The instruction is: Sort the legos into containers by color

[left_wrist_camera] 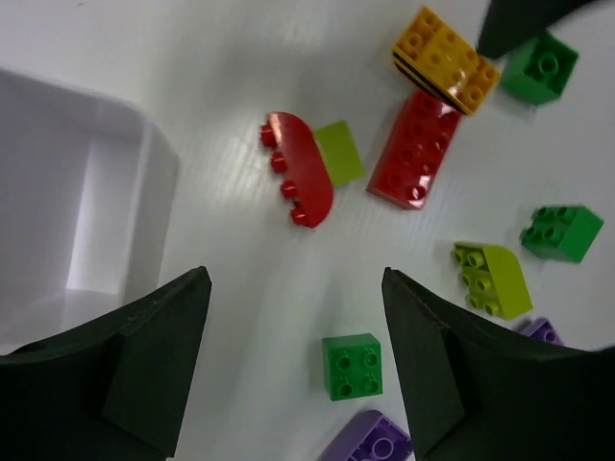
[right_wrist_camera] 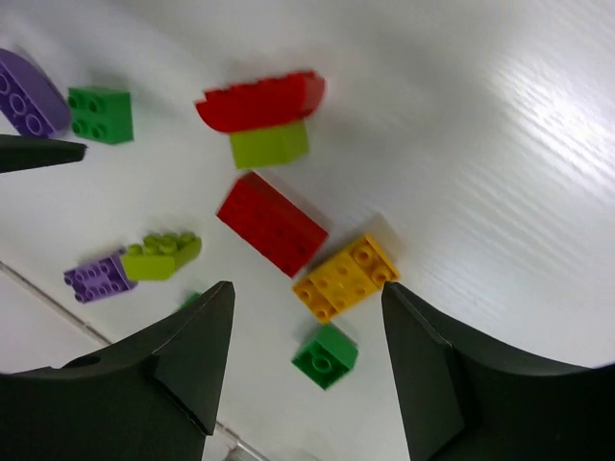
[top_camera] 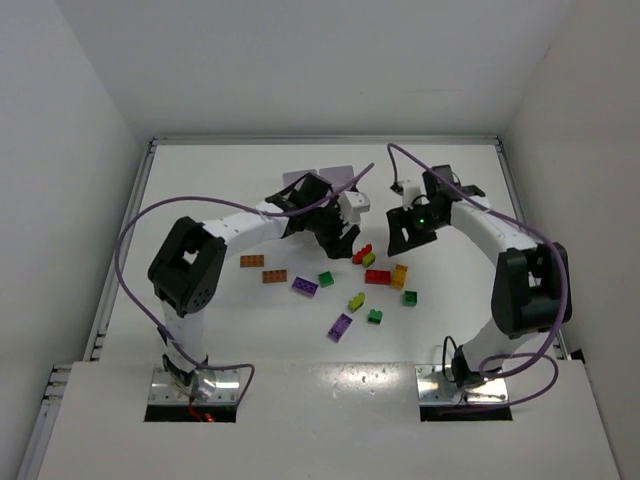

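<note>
Looking through the left wrist view, I see the left end effector [left_wrist_camera: 293,288] with its jaws spread apart and gripping nothing, hanging over the white table [left_wrist_camera: 240,58]. Just beyond its fingers a red curved lego [left_wrist_camera: 300,168] lies on its side, touching a lime-green piece [left_wrist_camera: 338,152]. Beside them a red rectangular brick [left_wrist_camera: 415,149] meets a yellow brick [left_wrist_camera: 445,58] end to end. The containers [left_wrist_camera: 154,182] sit at the left edge of that view, close to the left finger; I cannot tell what the visible compartment holds.

The right end effector [right_wrist_camera: 307,296] is likewise spread open and holds nothing, poised above the same cluster from the opposite side.

In the top view the other legos lie loose on the table nearer the arm bases. One orange brick [top_camera: 252,261] lies beside a second orange brick [top_camera: 274,276] off to the left, with a purple brick [top_camera: 305,286] and a green cube [top_camera: 326,279] between them and the cluster.
</note>
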